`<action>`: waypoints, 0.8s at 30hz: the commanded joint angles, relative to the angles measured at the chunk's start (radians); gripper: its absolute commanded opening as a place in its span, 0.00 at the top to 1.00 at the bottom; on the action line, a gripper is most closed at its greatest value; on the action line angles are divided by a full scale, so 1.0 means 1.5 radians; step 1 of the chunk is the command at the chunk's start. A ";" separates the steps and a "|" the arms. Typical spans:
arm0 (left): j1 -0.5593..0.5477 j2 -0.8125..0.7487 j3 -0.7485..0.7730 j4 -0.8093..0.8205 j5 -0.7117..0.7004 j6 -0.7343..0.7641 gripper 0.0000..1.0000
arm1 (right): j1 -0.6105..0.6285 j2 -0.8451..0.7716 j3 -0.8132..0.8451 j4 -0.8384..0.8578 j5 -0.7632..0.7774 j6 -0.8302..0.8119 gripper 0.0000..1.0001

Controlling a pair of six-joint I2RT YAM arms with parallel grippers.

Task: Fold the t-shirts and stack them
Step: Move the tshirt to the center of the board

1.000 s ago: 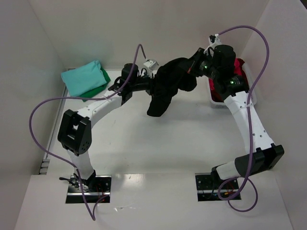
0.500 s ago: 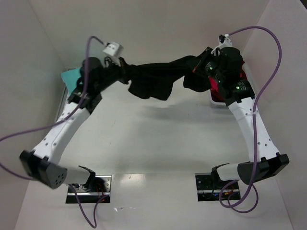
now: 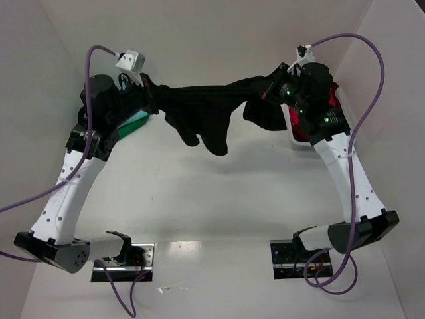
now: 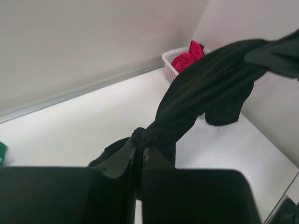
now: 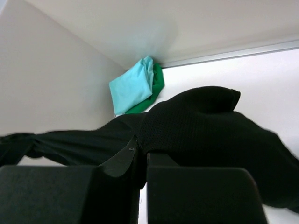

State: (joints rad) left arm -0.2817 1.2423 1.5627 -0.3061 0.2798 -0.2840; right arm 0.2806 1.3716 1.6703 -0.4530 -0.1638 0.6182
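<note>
Aloft, left pincer point(image 4: 139, 150) and right pincer point(image 5: 141, 150) are each closed on the stretched black t-shirt point(image 3: 202, 109).

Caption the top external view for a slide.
Left arm and right arm hold the black shirt stretched in mid-air between them, above the table.

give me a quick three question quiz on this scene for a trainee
1. True or false: the left gripper and the right gripper are both shut on the black t-shirt.
2. What lies in the white basket? A) the black t-shirt B) a pink-red shirt C) nothing
3. Fill in: the teal shirt lies on top of the ____ shirt.
Key: 1 true; 2 B; 3 green shirt.
</note>
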 commanded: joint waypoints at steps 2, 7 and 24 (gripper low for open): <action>0.057 -0.047 0.032 -0.017 -0.160 0.036 1.00 | -0.051 -0.111 -0.085 0.015 0.086 -0.063 0.98; 0.057 -0.106 -0.034 -0.056 -0.121 0.024 1.00 | -0.051 -0.184 -0.224 -0.011 -0.023 -0.063 0.98; 0.047 0.142 0.139 -0.168 0.043 0.012 1.00 | 0.029 -0.291 -0.450 -0.132 -0.224 0.036 0.04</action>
State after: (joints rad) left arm -0.2230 1.2507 1.7657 -0.5652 0.3523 -0.2863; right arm 0.3355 0.8791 1.1076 -0.4221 -0.5785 0.7483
